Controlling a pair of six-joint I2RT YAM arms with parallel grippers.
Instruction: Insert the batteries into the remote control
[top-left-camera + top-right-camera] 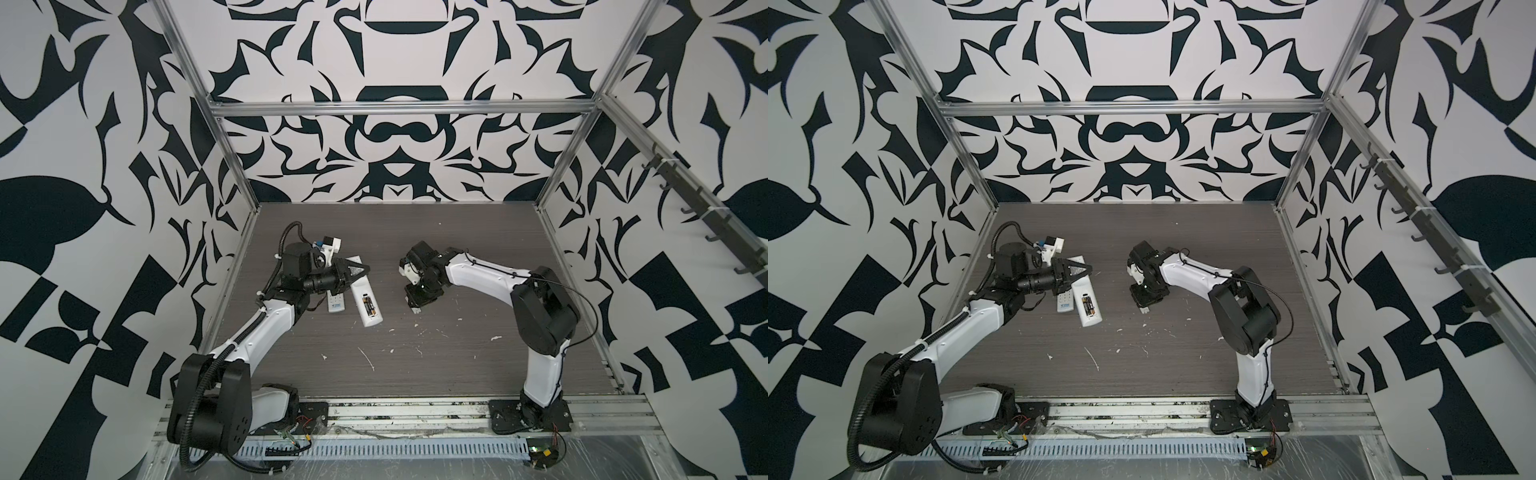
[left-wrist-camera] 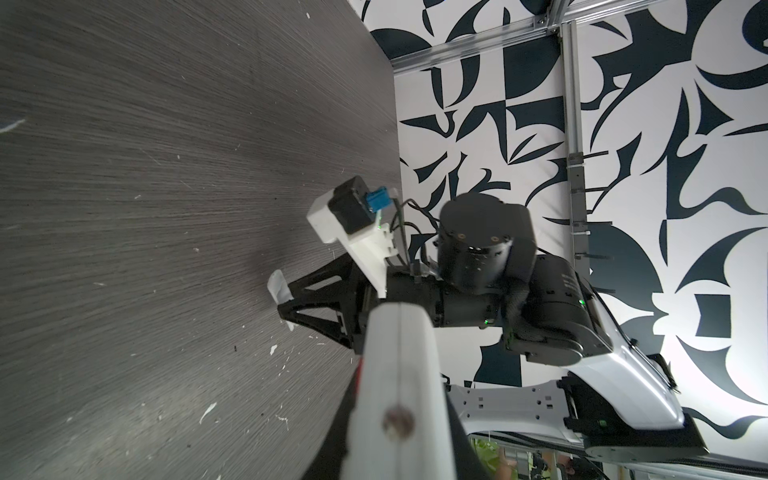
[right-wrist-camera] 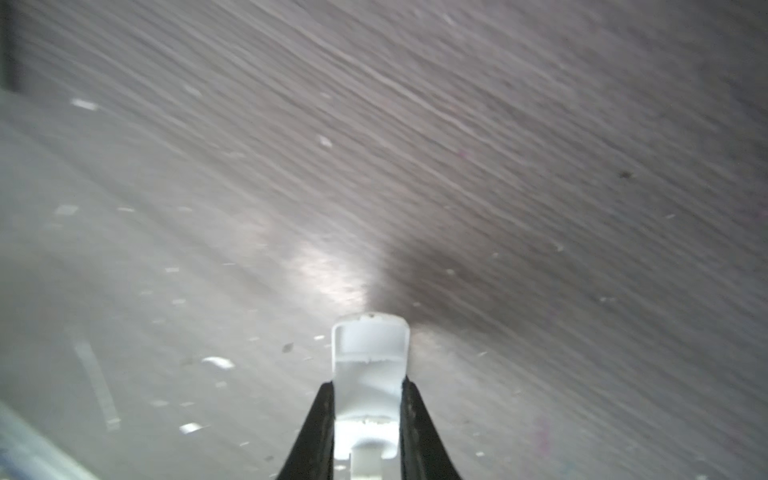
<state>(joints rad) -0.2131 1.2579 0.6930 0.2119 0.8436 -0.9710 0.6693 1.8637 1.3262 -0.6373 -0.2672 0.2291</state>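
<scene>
Pointing downward, right jaws on cover [image 3: 370, 353].

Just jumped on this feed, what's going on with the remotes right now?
The right tool is shut on a white plastic piece, apparently the battery cover, pointing down close to the table. The white remote is held in the air, back up, with its compartment open and batteries showing inside. The left tool is shut on that remote's far end, holding it above the table. A second remote lies face up alongside.
</scene>
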